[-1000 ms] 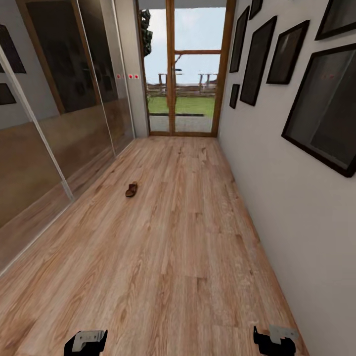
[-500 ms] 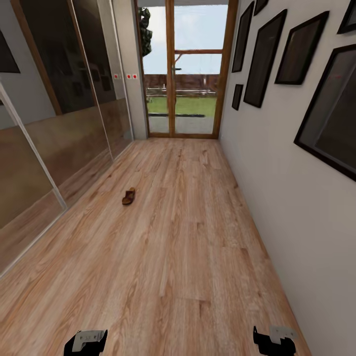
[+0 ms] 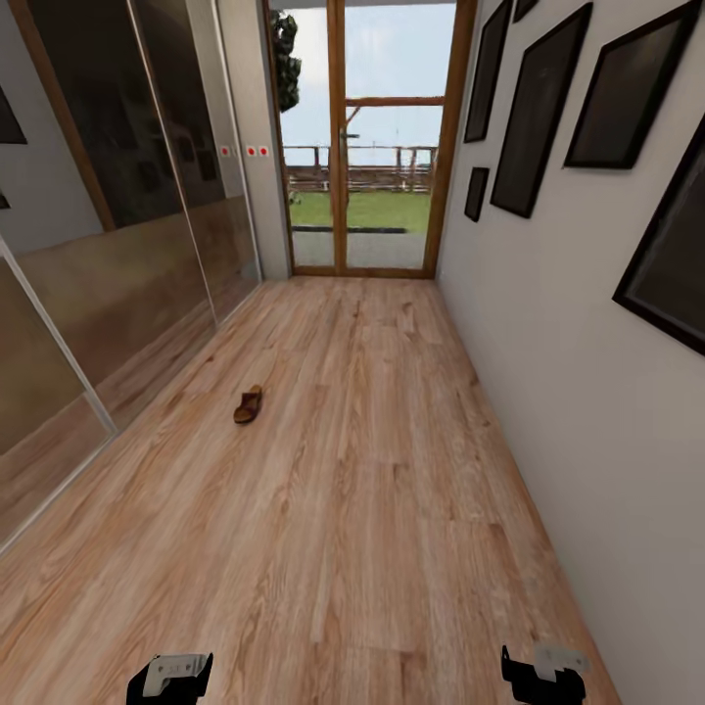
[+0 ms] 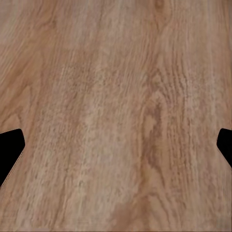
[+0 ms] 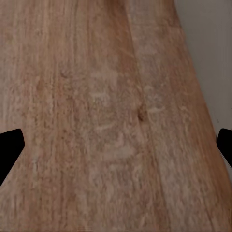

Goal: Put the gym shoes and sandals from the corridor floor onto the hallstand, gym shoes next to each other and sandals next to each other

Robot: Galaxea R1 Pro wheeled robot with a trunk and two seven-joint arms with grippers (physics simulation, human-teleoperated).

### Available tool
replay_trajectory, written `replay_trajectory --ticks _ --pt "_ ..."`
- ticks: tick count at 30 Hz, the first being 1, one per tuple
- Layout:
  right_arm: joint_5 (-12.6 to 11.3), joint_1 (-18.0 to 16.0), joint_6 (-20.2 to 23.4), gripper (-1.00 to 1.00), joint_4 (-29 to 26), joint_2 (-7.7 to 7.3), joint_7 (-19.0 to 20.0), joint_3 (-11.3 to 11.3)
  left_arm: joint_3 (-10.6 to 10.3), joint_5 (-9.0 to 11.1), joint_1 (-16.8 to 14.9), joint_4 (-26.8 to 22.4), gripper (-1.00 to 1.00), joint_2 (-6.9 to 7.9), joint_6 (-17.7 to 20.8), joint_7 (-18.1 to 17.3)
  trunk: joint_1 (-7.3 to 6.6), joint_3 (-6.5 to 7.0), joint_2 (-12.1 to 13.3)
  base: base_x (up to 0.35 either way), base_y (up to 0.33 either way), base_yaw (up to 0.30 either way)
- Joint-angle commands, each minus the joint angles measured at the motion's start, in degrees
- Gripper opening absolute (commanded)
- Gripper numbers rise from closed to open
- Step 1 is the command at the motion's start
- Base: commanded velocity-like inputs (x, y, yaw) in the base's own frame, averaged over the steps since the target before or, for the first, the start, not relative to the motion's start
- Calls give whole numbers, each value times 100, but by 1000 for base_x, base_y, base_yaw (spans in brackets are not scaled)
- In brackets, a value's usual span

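Head view: one brown sandal (image 3: 248, 404) lies far off, left on the floor (image 3: 372, 509). Roll close first. Both claws, left (image 3: 169, 678) and right (image 3: 543, 676), are spread wide, holding nothing.

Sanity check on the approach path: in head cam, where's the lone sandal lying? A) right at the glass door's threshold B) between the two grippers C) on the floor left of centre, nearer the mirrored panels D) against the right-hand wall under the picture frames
C: the sandal lies on the corridor floor left of centre, nearer the mirrored panels, well short of the glass door.
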Motion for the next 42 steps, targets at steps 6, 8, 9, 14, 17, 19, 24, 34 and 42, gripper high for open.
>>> replay_trajectory --ticks 6,8,9,14,17,19,24,34,42 --pt "-20 -3 -23 100 5 0 7 -9 49 -35 -6 2 100 -4 -22 -46 2 -5 -2 339 0 0" --pt "-21 -3 -23 100 5 0 7 -9 49 -35 -6 2 100 -4 -22 -46 2 -5 -2 339 0 0" --pt "-22 -3 -23 100 5 0 7 -9 49 -35 -6 2 100 -4 -22 -46 2 -5 -2 339 0 0" --pt "-22 -3 -22 100 5 0 7 -9 49 -34 -6 2 100 -4 -22 -46 2 -5 -2 339 0 0" --pt "-23 -3 -21 100 5 0 7 -9 49 -35 -6 2 100 -4 -22 -46 2 -5 -2 339 0 6" --pt "-24 -3 -20 100 5 0 7 -9 49 -35 -6 2 100 -4 -22 -46 2 -5 -2 339 0 35" --pt "-26 -3 -17 100 5 0 6 -9 49 -35 -6 2 100 -4 -22 -46 2 -5 -2 339 0 178" --pt "-27 -3 -16 100 5 5 7 -9 49 -35 -5 2 100 -4 -22 -46 2 -5 -2 339 0 257" --pt "-27 -3 -15 100 5 2 1 -9 49 -35 -6 2 100 -4 -22 -46 2 -5 -2 339 0 251"
